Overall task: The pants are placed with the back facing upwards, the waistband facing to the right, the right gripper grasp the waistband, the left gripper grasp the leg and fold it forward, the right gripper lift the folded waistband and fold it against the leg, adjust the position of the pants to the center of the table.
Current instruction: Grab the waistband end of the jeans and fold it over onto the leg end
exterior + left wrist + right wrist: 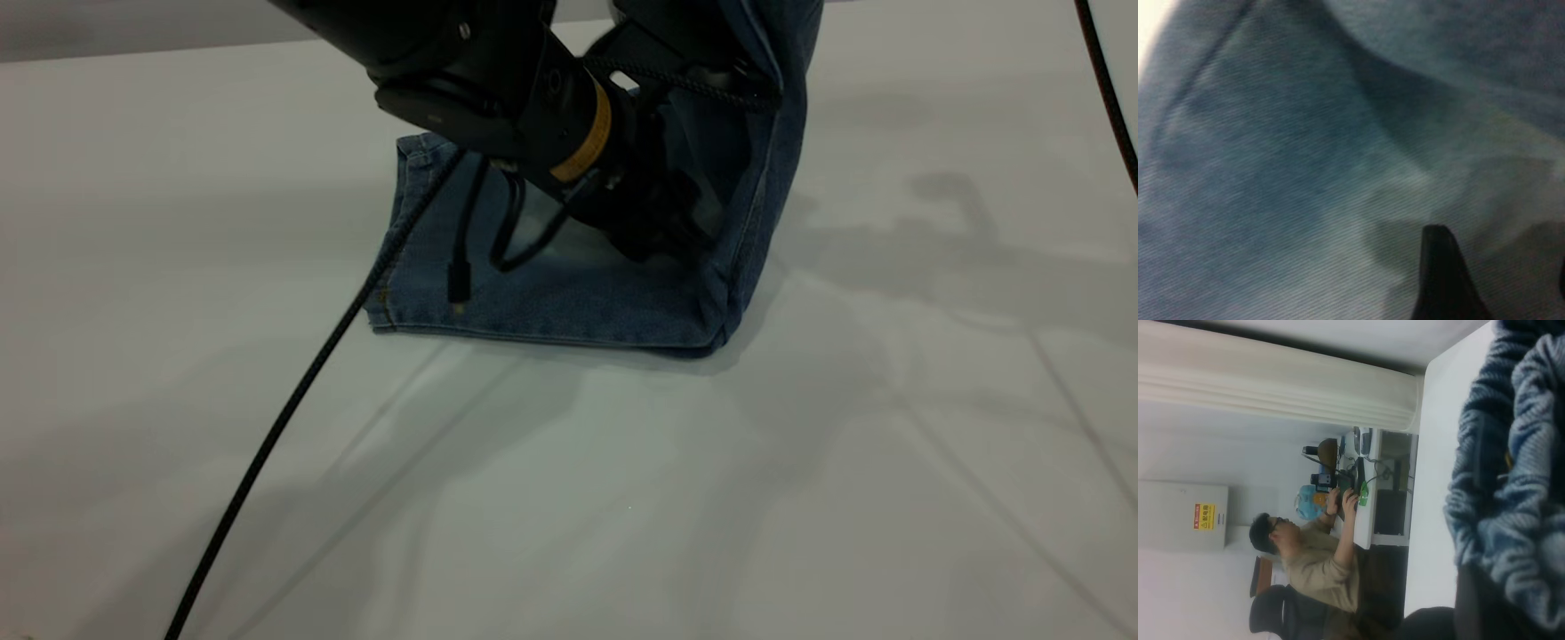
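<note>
Pants [569, 293]: denim, folded flat, 3 o'clock side lifted. Left gripper [658, 227] moves just over them, jaws I can't tell. Only my right wrist cam shows bunched denim close up; right jaws unseen.

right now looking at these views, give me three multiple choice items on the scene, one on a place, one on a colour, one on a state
1. Where is the left claw?
A. on bare table far from the cloth
B. low over the flat part of the pants, beside the raised part
C. out of the exterior view

2. What colour are the pants?
A. blue denim
B. red
C. white

3. How do the pants lie on the table?
A. fully flat in one layer
B. one part flat, the right-hand part lifted upward
C. rolled into a ball

Answers:
1 B, the dark arm reaches down over the flat denim next to the rising fold.
2 A, all three views show blue denim.
3 B, the cloth stands up from a bottom crease at the exterior view's right and leaves the picture at the top.
</note>
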